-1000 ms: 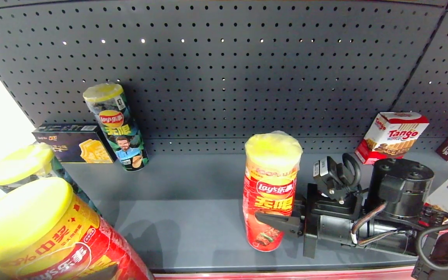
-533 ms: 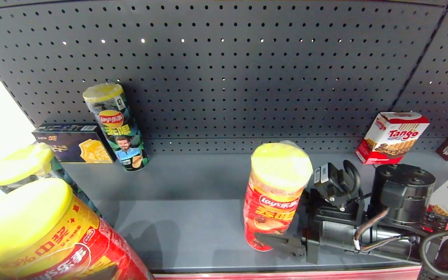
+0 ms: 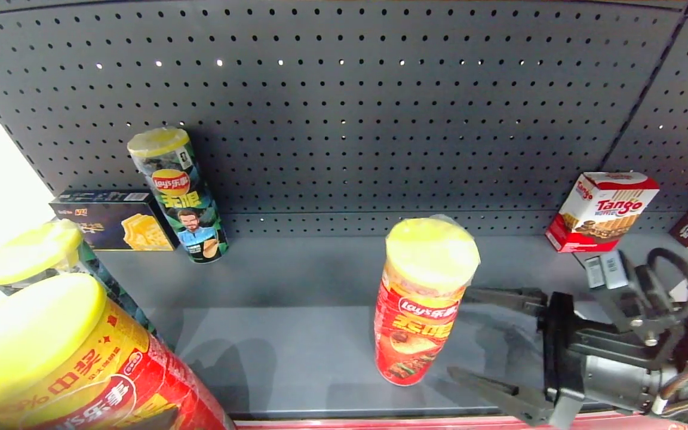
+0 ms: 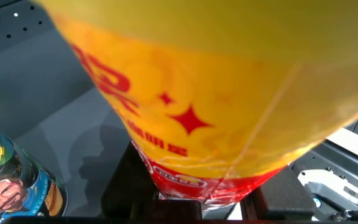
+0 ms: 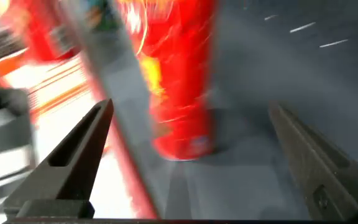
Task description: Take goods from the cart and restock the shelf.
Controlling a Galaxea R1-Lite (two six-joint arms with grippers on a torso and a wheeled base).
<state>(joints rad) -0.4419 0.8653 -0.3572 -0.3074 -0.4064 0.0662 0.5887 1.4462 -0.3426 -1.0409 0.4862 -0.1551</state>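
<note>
The right gripper (image 3: 462, 331) is wide open and holds nothing, with its two fingers spread just beside the red chip can (image 3: 417, 322) and not touching it, while the can stands upright near the front of the grey shelf (image 3: 296, 340).

Bare shelf floor (image 3: 296, 334) lies open between the green can (image 3: 178, 194) at the back left and the red can (image 3: 421, 298) mid-shelf. My right gripper (image 3: 460, 331), fingers spread, sits just right of that can. A wafer box (image 3: 604, 210) blocks the back right; my held can (image 3: 69, 358) crowds the near left.
</note>
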